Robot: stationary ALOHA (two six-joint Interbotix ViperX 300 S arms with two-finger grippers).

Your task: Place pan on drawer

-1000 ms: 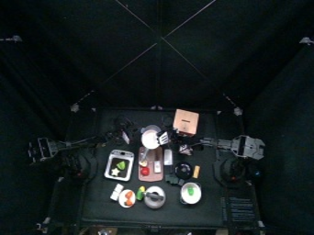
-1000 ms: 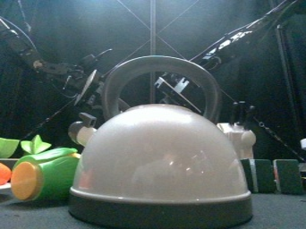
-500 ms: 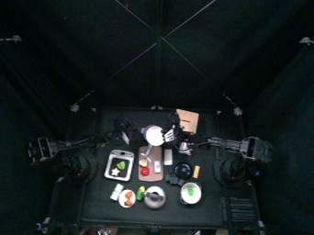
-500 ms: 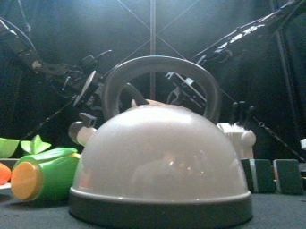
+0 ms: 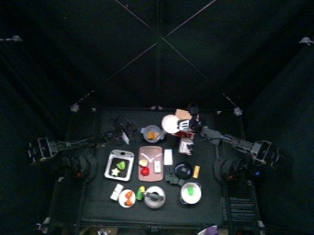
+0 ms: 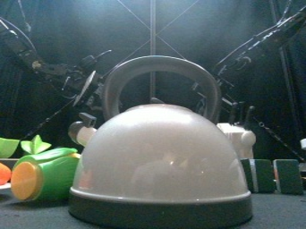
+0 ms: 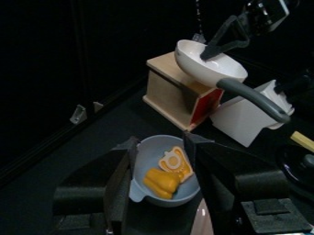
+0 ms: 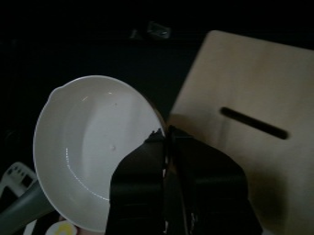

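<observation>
Desk (image 5: 105,151): one, crowded with dishes and food trays.
Drawer (image 7: 182,84): one, peach top, at the desk's back.
Pan (image 7: 208,61): one, tilted, over the drawer top.
Right tool (image 8: 162,136): clamped on the pan rim.
Left tool (image 7: 162,188): jaws apart, hovering by one bowl (image 7: 166,171) of food.
Advice: you should level the pan, centre it over the top, lower, then release.
</observation>
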